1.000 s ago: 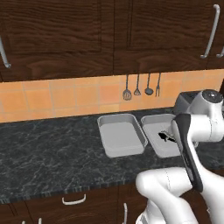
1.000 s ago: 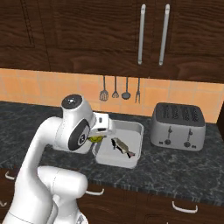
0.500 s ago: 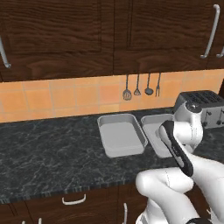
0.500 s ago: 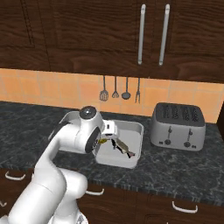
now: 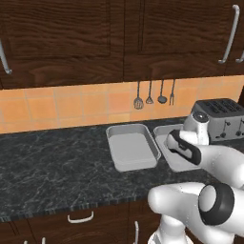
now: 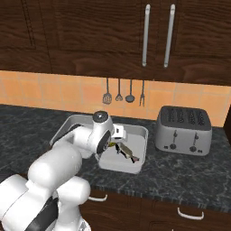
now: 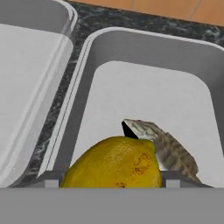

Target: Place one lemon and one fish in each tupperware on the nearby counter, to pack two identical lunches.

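Note:
My gripper (image 7: 112, 181) is shut on a yellow lemon (image 7: 113, 166) and hangs low over the left side of the right tupperware (image 7: 87, 87). A silvery-olive fish (image 7: 170, 148) lies in that tray just beyond the lemon. In the right base view the gripper (image 6: 118, 145) is above the right tupperware (image 6: 140, 133), with the lemon (image 6: 109, 144) beside the fish (image 6: 128, 153). The left tupperware (image 5: 131, 147) stands next to it on the counter (image 5: 47, 162) with nothing in it. My arm covers much of the right tupperware (image 5: 164, 133) in the left base view.
A steel toaster (image 6: 184, 130) stands on the counter to the right of the trays. Kitchen utensils (image 6: 124, 90) hang on the orange tiled wall behind them. Dark wood cabinets hang overhead, and drawers with silver handles run below the counter edge.
The arm has swung forward and down, bringing the held lemon lower over the right tupperware. The fish and both trays have stayed in place.

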You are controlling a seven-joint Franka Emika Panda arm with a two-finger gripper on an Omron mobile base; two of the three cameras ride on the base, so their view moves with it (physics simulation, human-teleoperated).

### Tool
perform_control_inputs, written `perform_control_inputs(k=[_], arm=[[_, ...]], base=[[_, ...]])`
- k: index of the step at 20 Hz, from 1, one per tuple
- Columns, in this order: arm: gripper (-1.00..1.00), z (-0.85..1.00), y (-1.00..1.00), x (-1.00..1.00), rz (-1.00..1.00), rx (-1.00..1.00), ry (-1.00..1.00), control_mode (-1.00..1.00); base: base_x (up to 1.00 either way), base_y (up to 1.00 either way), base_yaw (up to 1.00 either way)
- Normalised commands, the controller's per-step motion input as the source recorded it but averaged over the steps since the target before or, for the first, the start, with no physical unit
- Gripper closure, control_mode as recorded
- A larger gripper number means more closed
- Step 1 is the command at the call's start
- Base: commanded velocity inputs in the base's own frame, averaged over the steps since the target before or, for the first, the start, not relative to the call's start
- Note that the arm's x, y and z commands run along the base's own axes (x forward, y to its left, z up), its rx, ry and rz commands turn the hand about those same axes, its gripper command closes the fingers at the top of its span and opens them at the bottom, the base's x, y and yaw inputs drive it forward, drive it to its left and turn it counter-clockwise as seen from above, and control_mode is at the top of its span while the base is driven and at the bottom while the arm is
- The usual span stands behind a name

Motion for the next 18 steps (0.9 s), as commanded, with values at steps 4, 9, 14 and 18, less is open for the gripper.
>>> perform_control_inputs(k=[4, 9, 14, 18], arm=[[1.00, -0.43, -0.14, 0.15, 0.00, 0.00, 0.08, -1.00], [1.00, -0.55, 0.00, 0.00, 0.00, 0.00, 0.06, -1.00], [-1.00, -0.40, 0.04, 0.15, 0.00, 0.00, 0.05, -1.00], [-1.00, -0.13, 0.37, -0.12, 0.00, 0.00, 0.02, -1.00]], base=[[0.00, 0.00, 0.00], [0.00, 0.00, 0.00], [0.00, 0.00, 0.00], [0.00, 0.00, 0.00]])
